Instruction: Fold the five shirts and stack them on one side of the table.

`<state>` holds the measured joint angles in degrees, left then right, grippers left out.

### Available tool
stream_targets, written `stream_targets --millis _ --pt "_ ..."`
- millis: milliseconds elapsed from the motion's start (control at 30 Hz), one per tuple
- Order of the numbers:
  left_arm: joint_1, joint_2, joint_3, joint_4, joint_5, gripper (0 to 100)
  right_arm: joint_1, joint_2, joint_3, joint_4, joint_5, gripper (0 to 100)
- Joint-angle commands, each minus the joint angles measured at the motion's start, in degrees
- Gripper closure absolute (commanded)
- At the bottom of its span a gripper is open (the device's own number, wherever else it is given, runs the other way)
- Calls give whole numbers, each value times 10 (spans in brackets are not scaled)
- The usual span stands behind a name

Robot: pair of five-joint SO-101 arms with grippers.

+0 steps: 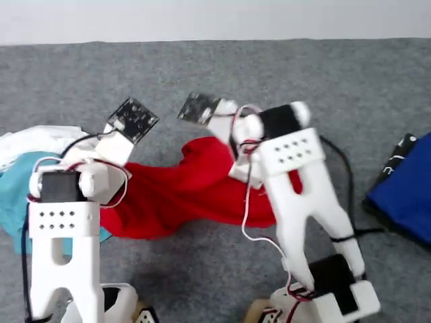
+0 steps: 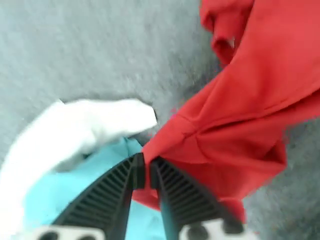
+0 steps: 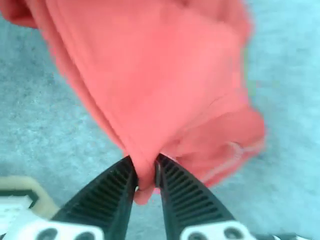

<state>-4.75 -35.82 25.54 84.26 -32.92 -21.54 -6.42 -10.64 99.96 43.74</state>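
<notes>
1. Grey fuzzy table [image 1: 202, 67] lies under everything.
2. Left of the red shirt [image 1: 175, 195], a white shirt [image 1: 34, 140] and a teal shirt [image 1: 12, 202] lie in a heap. The left wrist view shows them up close, right beside the red shirt's end.
3. The left gripper [image 2: 145, 162] is pinched tight on that end.
4. The red shirt is bunched up. Its long side runs left to right between the two grippers.
5. The right gripper [image 3: 145, 167] squeezes a fold at the other end.
6. The high view shows a blue shirt [image 1: 407, 192] well apart, right of the red shirt.
</notes>
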Motion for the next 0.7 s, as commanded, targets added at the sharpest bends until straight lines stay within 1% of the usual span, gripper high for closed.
stream_targets --millis 0,100,233,333,467,567,667 --pt "28 -7 -104 32 25 997 40 -51 -79 25 -4 988" --pt "47 -7 -174 32 80 997 82 -87 -93 25 -4 987" --pt "70 -7 -265 32 118 997 148 -142 -93 25 -5 987" --pt "83 -7 -332 25 122 997 200 -186 -93 24 -4 985" --pt "90 -7 -406 -26 121 997 269 -248 -94 8 -4 985" --pt "85 -7 -439 -64 120 997 306 -288 -94 7 -4 985" --pt "89 -7 -465 -72 120 997 340 -323 -94 -10 -4 985"
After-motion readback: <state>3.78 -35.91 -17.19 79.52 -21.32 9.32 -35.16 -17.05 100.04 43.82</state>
